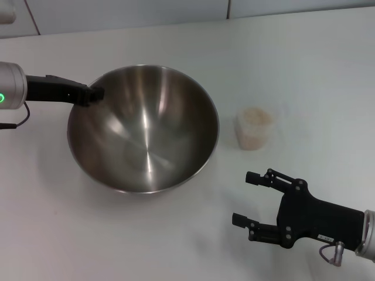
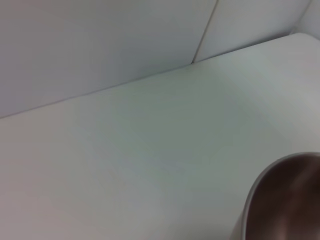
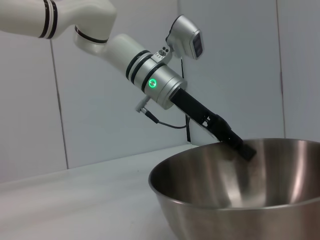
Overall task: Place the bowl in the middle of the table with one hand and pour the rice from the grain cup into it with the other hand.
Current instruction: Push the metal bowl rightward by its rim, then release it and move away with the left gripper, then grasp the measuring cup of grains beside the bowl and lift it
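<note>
White table (image 1: 304, 64), shiny deep steel bowl (image 1: 146, 140), translucent rice-filled grain cup (image 1: 255, 129).

**No readable text in any view**

No word, brand or number could be read anywhere. The right gripper (image 1: 249, 199) carried a small pale label on its black body in the head view, but its print was too small to make out. The left gripper (image 3: 245, 149) bore faint white marks on its black housing in the right wrist view, equally illegible. The only sign was a round green light glowing on the left arm's wrist collar (image 3: 152, 83).
</note>
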`<state>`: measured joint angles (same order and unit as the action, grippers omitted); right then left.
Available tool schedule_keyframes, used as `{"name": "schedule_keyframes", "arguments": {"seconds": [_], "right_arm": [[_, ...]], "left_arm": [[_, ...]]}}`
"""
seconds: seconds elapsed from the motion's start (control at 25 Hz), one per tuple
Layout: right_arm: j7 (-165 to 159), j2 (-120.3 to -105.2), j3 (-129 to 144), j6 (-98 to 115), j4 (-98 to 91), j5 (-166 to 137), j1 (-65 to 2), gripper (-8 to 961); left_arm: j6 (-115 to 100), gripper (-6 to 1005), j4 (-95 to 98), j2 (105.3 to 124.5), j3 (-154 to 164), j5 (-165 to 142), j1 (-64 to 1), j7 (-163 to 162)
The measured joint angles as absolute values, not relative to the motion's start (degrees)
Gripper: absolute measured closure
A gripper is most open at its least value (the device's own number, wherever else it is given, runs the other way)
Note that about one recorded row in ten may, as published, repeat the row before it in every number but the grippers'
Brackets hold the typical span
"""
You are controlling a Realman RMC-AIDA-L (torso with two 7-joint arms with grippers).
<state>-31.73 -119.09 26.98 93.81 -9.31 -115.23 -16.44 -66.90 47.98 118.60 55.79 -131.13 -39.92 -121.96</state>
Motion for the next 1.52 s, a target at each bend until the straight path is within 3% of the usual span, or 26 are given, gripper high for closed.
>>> {"name": "schedule_keyframes", "arguments": {"seconds": [0.16,0.56,0.76,1.08,1.32,1.52], "right_arm": [[-31.7,-119.09,27.0,93.8,-9.4,-115.2,-16.5,121],[-31.7,-119.09,26.6,93.7,-9.4,-115.2,-16.4,121],[-31.7,-119.09,21.2,93.5,-9.4,-114.7,-15.0,122],[-31.0,-119.4,2.3,87.7,-8.8,-114.7,-13.0,122],[-31.0,-119.45,-2.3,81.8,-7.6,-114.7,-14.7,122],[-28.6,-119.45,-4.0,77.3,-5.6,-114.7,-16.9,122]], "left_arm": [[-66.8,961,47.7,118.58,56.3,-131.1,-40.0,-121.9],[-72.2,817,56.1,118.33,56.6,-124.2,-35.1,-114.6],[-80.9,600,69.5,118.4,56.7,-121.4,-26.7,-105.9],[-90.4,358,77.7,118.27,56.7,-118.0,-15.1,-97.2],[-91.2,160,77.8,118.31,56.9,-118.0,-13.5,-96.4],[-92.1,137,77.7,118.4,57.4,-118.0,-13.4,-96.1]]}}
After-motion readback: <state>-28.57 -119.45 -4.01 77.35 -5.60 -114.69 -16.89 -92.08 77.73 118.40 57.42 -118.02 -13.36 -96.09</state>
